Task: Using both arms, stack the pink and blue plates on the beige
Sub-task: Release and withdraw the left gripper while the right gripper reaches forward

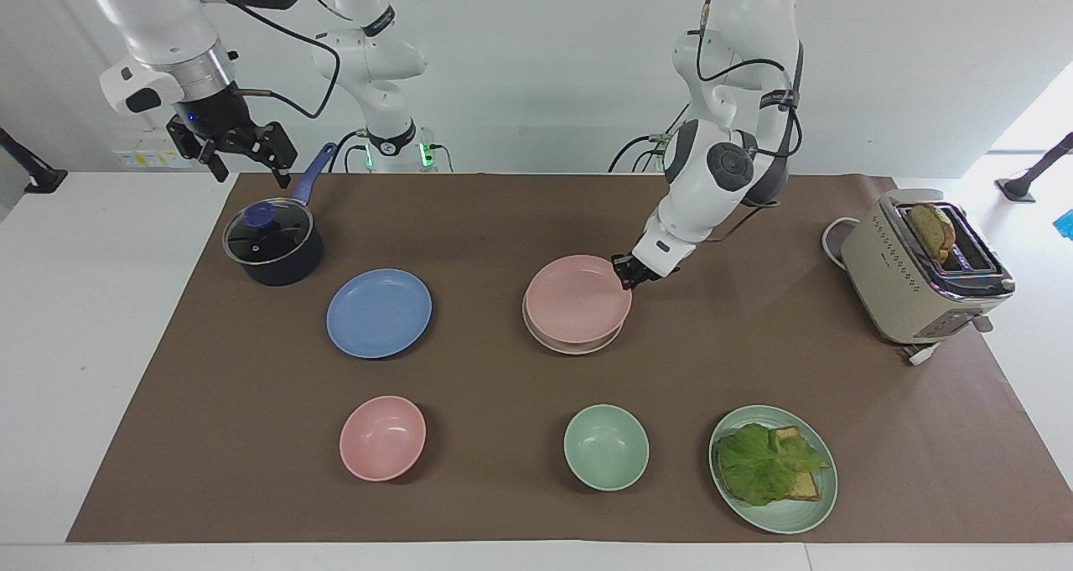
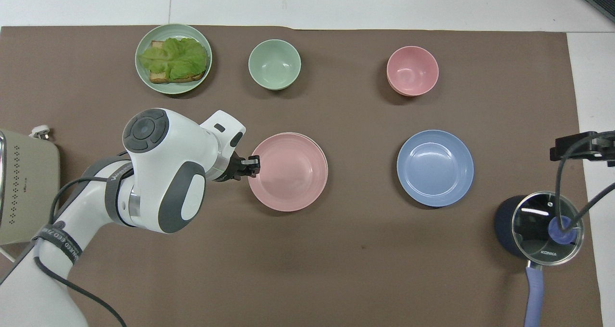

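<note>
- Plates at the centre of the facing view: pink plate (image 1: 577, 298) sits nested on the beige plate (image 1: 573, 345), of which only a thin cream rim shows at the lower edge; in the overhead view the pink plate (image 2: 288, 171) covers it almost wholly
- Left gripper (image 1: 626, 271) is at the pink plate's rim, on the side toward the upper right of the facing view; whether its fingers pinch the rim or have let go cannot be told
- Right gripper (image 1: 241, 147) hangs in the upper left of the facing view, over the table edge just beside the lidded saucepan (image 1: 272, 243); its fingers are spread and hold nothing; this arm waits
- Blue plate (image 1: 379, 312) lies flat on the brown mat (image 1: 503, 210), left of centre in the facing view, well apart from the stack and untouched
- Step in hand, as a judgement: setting the pink plate down on the beige one, nearly done
- Next move, likely: left gripper clears the rim and lifts away without dragging the plate; then the right gripper comes down to the blue plate's edge, pinches it, and carries it onto the pink one
</note>
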Robot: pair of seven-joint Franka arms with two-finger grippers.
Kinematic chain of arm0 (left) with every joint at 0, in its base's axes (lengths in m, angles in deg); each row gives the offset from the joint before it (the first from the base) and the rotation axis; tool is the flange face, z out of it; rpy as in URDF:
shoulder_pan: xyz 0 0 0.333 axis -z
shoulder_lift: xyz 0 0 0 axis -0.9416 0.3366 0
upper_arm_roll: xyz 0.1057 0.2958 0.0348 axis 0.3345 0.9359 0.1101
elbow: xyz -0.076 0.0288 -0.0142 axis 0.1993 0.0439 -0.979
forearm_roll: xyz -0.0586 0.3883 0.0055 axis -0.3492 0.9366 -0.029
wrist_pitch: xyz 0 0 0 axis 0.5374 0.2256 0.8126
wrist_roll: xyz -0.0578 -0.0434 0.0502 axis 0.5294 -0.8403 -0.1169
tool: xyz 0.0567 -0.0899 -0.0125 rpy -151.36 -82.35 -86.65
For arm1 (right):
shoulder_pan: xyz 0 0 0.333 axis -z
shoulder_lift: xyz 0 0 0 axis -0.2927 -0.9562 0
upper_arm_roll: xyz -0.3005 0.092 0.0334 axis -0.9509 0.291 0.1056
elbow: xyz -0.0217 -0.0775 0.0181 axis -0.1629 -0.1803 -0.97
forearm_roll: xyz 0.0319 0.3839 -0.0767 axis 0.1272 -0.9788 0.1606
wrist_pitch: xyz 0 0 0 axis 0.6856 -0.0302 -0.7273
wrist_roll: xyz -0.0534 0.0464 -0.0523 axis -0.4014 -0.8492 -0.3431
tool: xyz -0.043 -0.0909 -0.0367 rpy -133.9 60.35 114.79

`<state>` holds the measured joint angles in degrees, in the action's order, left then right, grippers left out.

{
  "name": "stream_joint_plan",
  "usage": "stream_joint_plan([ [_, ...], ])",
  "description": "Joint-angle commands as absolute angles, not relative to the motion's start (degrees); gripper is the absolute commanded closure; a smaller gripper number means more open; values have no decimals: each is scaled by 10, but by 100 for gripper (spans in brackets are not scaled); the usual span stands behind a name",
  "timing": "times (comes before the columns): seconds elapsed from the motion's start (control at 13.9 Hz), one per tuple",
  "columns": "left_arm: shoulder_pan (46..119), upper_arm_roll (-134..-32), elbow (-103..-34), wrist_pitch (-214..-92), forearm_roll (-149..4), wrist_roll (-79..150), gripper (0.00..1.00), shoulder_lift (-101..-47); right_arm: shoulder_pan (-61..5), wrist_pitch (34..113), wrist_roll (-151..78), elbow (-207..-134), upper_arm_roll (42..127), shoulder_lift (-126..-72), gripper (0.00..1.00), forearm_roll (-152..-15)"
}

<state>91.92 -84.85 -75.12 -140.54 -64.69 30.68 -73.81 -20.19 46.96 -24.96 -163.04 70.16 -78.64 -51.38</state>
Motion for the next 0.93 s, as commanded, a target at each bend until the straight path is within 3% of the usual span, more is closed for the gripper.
stream_joint_plan([
  [0.0,929,-839,-757,-1413,-658,313,6,-744,-195,486,-247,-1655,706,-771,0,-510],
  [0.07,927,-838,-754,-1412,-657,314,0,-740,-195,488,-248,-1659,706,-773,0,-510],
  [0.36,881,-833,-742,-1398,-626,320,0,-737,-198,598,-298,-1742,706,-785,0,-510],
  [0.57,820,-832,-717,-1334,-568,385,0,-747,-195,632,-310,-1761,706,-830,0,-511],
  [0.86,740,-829,-670,-1253,-534,483,0,-757,-194,741,-317,-1815,706,-879,0,-512],
])
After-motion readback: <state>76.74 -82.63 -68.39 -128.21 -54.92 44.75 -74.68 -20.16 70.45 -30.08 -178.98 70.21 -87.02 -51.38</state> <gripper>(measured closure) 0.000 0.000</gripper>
